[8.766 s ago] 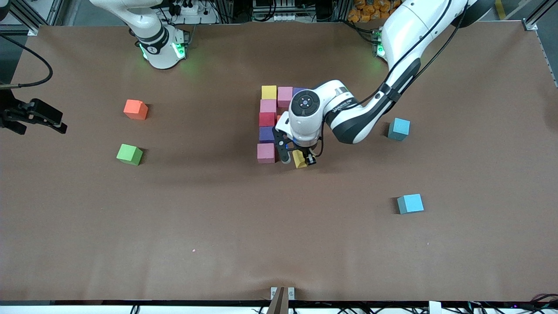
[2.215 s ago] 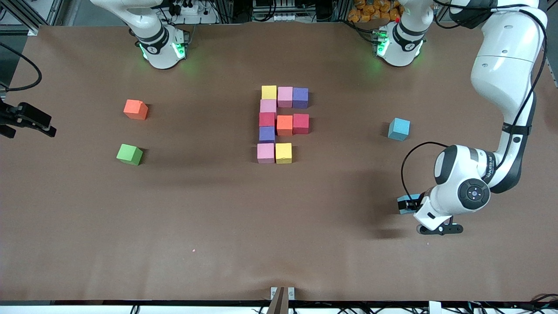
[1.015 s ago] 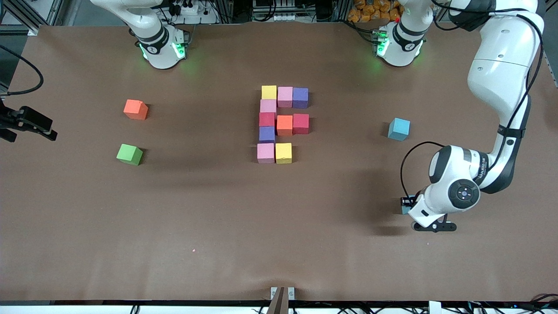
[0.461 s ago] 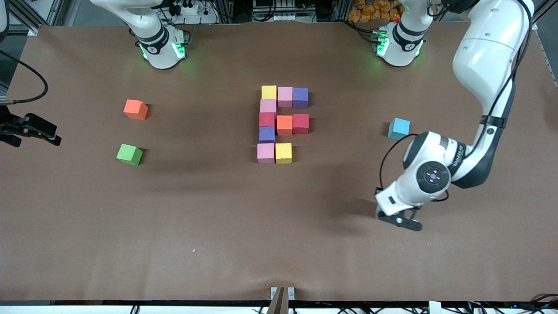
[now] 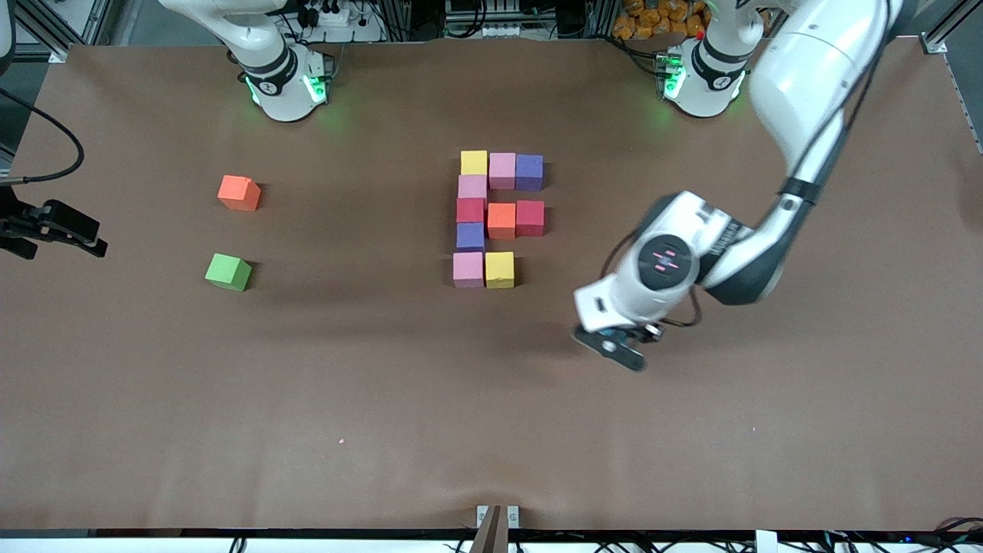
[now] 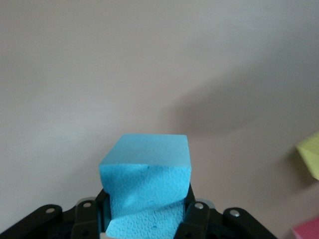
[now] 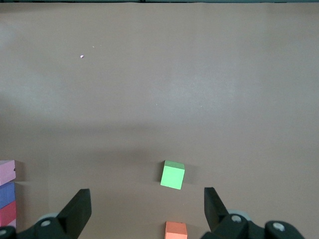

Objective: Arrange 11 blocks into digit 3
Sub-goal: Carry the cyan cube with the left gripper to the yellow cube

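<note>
The light blue block [image 6: 147, 186] is clamped between the fingers of the left tool [image 5: 618, 343], which hangs in the air over bare table [image 5: 384, 399] toward the left arm's end of the unfinished digit 3 [image 5: 499, 219]. In the front view the arm's wrist hides this block almost entirely; only the left wrist view shows its top face and dimpled side.

The digit 3 consists of ten touching cubes in the middle of the table. Its bar nearest the arms' bases runs yellow block [image 5: 474, 162], pink block [image 5: 502, 170], purple block [image 5: 529, 172]. A second pink block [image 5: 472, 187] joins it to the middle bar of red block [image 5: 470, 210], orange block [image 5: 501, 220] and second red block [image 5: 530, 217]. A second purple block [image 5: 469, 236] leads to the bar nearest the front camera, which holds only a third pink block [image 5: 468, 269] and a second yellow block [image 5: 499, 269].

A loose orange cube [image 5: 239, 193] and the green cube [image 5: 227, 272] lie well apart toward the right arm's end. The right tool [image 7: 147, 211], fingers spread wide apart, waits at that edge of the table; its arm is cut off by the frame.
</note>
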Controlling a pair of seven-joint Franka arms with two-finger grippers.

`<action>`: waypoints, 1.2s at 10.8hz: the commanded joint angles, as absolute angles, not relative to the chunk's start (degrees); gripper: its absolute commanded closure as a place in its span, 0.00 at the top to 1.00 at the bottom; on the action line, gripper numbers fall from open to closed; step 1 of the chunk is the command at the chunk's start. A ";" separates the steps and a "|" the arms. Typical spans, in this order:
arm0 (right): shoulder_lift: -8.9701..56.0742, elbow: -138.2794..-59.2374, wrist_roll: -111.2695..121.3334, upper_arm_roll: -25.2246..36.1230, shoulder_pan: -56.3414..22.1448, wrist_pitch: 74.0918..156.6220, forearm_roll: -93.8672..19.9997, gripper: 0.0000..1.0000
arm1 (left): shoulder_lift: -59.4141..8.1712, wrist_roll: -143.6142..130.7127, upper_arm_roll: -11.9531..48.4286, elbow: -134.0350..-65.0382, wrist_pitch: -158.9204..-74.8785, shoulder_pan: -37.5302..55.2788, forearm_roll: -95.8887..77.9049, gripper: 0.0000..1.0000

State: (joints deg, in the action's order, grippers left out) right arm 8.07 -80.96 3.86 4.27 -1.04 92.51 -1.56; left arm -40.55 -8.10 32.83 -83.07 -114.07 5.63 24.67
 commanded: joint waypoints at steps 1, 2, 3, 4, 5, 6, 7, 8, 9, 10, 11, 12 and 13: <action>7.82 -81.39 4.39 4.04 -0.70 92.90 -2.11 1.00 | -39.11 -7.56 32.17 -84.28 -110.49 11.41 29.15 0.00; 8.00 -81.30 4.39 4.04 -0.70 92.90 -2.11 1.00 | -39.11 -6.25 32.25 -84.64 -108.91 13.17 30.40 0.00; 8.00 -81.39 4.39 4.04 -0.62 92.90 -2.11 1.00 | -39.20 -3.19 32.34 -84.81 -108.03 13.71 30.50 0.00; 8.09 -81.39 4.39 4.04 -0.44 92.90 -2.11 1.00 | -39.20 0.84 32.34 -85.77 -108.02 13.80 30.50 0.00; 8.09 -81.39 4.39 4.04 -0.44 92.90 -2.11 1.00 | -39.29 4.79 32.52 -86.13 -108.28 13.71 30.50 0.00; 8.17 -81.39 4.39 4.04 -0.44 92.90 -2.11 1.00 | -39.20 7.88 32.52 -87.26 -108.80 13.54 30.50 0.00; 8.52 -81.39 4.39 4.04 -0.61 92.90 -2.11 1.00 | -39.03 10.87 32.78 -88.84 -110.11 13.10 30.50 0.00; 8.53 -81.39 4.39 4.04 -0.70 92.90 -2.02 1.00 | -38.59 12.20 33.31 -91.55 -113.00 12.49 30.50 0.00; 8.53 -81.39 4.39 4.04 -0.79 92.90 -2.02 1.00 | -38.24 12.39 33.40 -94.54 -117.03 11.61 30.59 0.00; 8.53 -81.39 4.39 4.04 -0.79 92.90 -2.02 1.00 | -38.32 12.39 33.40 -96.75 -122.03 11.60 30.59 0.00; 8.53 -81.39 4.39 4.04 -0.70 92.90 -1.85 1.00 | -38.49 12.48 33.40 -98.16 -125.21 11.60 31.02 0.00; 8.53 -81.39 4.39 4.04 -0.70 92.90 -1.85 1.00 | -38.76 12.39 33.40 -98.61 -126.11 11.78 33.03 0.00; 8.53 -81.30 4.39 4.04 -0.70 92.90 -1.85 1.00 | -38.93 12.39 33.40 -98.61 -126.21 12.47 34.00 0.00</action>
State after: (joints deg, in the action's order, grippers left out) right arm 8.87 -81.00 3.86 4.28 -1.02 92.56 -1.59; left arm -40.52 11.68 32.79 -96.60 -124.98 12.72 31.71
